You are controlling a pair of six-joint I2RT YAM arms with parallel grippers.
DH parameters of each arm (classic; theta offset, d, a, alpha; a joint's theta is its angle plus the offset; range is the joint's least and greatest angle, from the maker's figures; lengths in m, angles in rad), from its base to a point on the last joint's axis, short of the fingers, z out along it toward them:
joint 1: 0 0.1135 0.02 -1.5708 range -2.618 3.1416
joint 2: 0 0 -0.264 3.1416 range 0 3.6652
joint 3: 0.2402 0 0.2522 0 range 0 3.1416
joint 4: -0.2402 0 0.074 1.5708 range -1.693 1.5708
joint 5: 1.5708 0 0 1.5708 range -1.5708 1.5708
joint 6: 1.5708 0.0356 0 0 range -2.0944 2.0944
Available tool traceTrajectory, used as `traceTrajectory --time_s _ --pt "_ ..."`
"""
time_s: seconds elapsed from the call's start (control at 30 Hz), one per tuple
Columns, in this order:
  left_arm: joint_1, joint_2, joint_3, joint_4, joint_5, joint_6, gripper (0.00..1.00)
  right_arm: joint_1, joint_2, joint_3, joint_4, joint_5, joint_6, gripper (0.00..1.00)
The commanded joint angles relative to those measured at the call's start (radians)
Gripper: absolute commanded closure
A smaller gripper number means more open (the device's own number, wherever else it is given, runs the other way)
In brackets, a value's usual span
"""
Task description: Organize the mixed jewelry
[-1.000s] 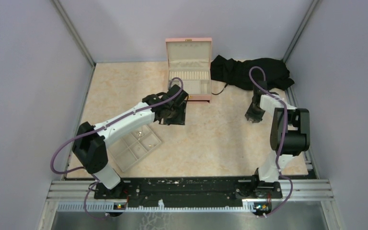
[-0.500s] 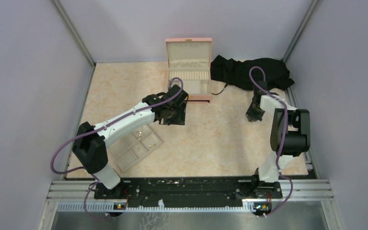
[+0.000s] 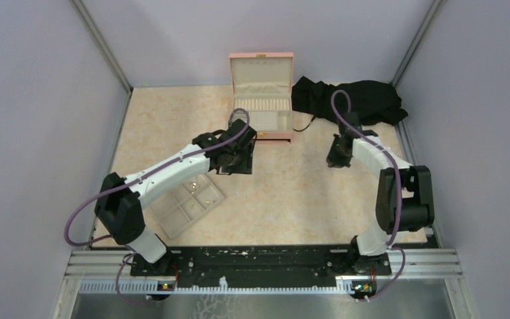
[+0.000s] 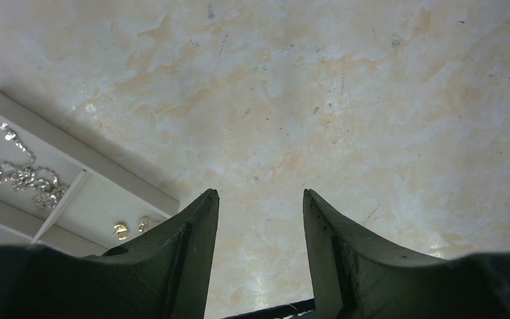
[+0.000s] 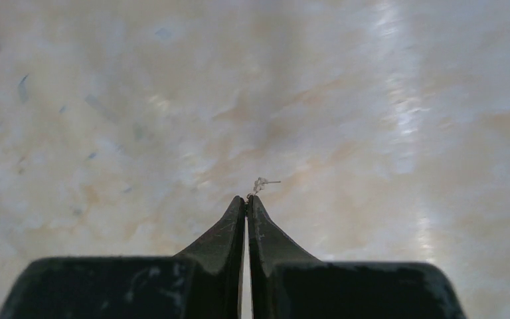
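Note:
My right gripper [image 5: 248, 197] is shut, and a tiny pale metallic piece of the mixed jewelry [image 5: 260, 184] sticks out of its tips above the bare table. From above, that right gripper [image 3: 337, 159] hangs right of the table's middle. My left gripper [image 4: 260, 193] stands open over bare table with nothing between its fingers. It [image 3: 236, 161] hovers just in front of the pink box [image 3: 262, 93]. In the left wrist view, the beige tray [image 4: 99, 173] holds a silvery chain [image 4: 26, 176] and two small gold pieces [image 4: 120, 230].
The beige six-compartment tray [image 3: 172, 216] lies tilted at the near left, partly under the left arm. The pink box stands open at the back centre. A black cloth [image 3: 348, 100] lies crumpled beside it at the back right. Walls close in on both sides.
The right gripper closed on the tiny piece and moved left and a little away from the right wall. The left gripper shifted slightly left and stayed open.

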Motion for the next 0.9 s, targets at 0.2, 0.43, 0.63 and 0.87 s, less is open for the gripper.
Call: traceTrajectory --time_s 0.2,0.43,0.63,0.87 --pt "0.127 -0.144 -0.147 -0.002 0.014 -0.083 0.44 0.532 0.002 0.111 0.054 -0.129 0.126 1.0" --pt "0.225 -0.266 -0.266 -0.029 0.038 -0.127 0.44 0.742 0.167 0.179 0.118 -0.118 0.164 1.0" --pt "0.226 -0.302 -0.287 -0.043 0.045 -0.124 0.43 0.765 0.175 0.185 0.124 -0.107 0.195 0.61" --pt "0.14 -0.281 -0.282 -0.017 0.059 -0.126 0.43 0.719 -0.033 0.184 -0.009 0.071 0.186 0.56"
